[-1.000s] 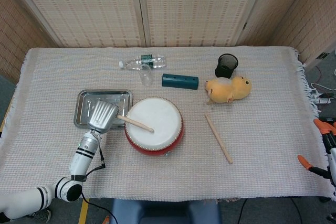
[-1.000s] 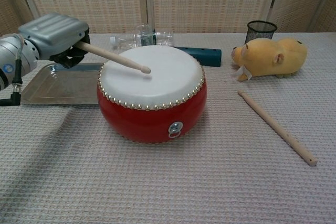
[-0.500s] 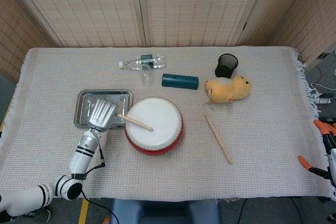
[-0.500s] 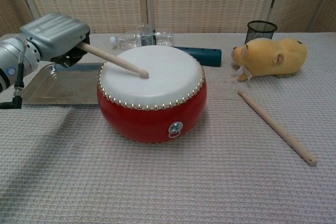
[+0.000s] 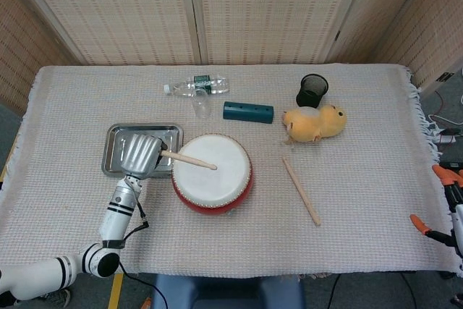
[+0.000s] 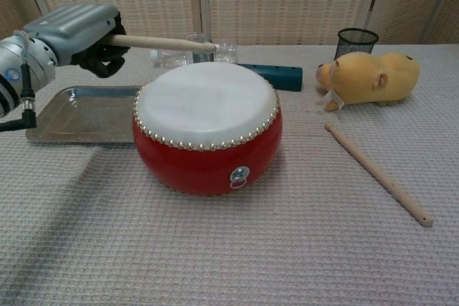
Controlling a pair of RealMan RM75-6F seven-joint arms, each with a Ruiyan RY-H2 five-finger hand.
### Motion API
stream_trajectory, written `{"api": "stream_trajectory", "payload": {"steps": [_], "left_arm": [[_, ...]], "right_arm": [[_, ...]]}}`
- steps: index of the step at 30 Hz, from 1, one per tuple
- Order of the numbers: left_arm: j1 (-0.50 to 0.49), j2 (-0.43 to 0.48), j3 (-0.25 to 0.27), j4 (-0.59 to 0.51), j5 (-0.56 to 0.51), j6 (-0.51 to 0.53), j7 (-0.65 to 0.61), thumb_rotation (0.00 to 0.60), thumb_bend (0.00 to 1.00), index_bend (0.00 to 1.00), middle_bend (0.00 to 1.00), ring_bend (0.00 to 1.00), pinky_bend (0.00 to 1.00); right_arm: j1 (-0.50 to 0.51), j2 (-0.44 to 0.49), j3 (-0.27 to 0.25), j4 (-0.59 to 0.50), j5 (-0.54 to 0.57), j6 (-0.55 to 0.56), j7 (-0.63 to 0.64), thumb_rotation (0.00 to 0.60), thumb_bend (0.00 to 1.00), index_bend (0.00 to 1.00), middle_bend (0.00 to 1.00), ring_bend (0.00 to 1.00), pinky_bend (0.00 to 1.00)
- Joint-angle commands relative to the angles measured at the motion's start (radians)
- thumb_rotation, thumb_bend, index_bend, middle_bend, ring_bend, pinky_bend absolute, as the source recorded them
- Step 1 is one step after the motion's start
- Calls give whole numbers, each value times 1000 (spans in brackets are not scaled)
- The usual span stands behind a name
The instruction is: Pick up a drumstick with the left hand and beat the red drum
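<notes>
The left hand [image 6: 79, 34] is closed around the butt of a drumstick [image 6: 161, 41], fingers curled under it. The stick runs level above the red drum [image 6: 207, 128], its tip clear of the white skin. The hand hangs over a metal tray [image 5: 114, 157] just beside the drum.

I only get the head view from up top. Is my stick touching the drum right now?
Observer: No. The chest view shows the drumstick, held by the left hand, hanging clear above the red drum, roughly level.
Operator: What's on the drum's side? I only see the top!
Observer: A small metal ring hangs on the front, below a row of studs along the rim.
</notes>
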Motion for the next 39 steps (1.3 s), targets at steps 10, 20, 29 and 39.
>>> {"api": "stream_trajectory", "payload": {"steps": [10, 20, 29, 39], "left_arm": [[-17, -21, 19, 48, 0, 7, 111, 600, 765, 1000, 1000, 1000, 1000], [-42, -20, 40, 74, 37, 28, 179, 600, 764, 1000, 1000, 1000, 1000], [-38, -31, 40, 85, 17, 17, 180, 600, 763, 1000, 1000, 1000, 1000], [-44, -2, -13, 32, -30, 27, 141, 600, 763, 1000, 1000, 1000, 1000]], "right_arm": [[-3, -1, 0, 9, 1, 3, 8, 600, 194, 0, 102, 0, 13], [-3, -4, 0, 12, 4, 1, 13, 600, 194, 0, 102, 0, 13], [-6, -4, -1, 15, 6, 2, 15, 600, 194, 0, 101, 0, 13], [-5, -6, -1, 14, 6, 0, 14, 600, 195, 0, 102, 0, 13]]}}
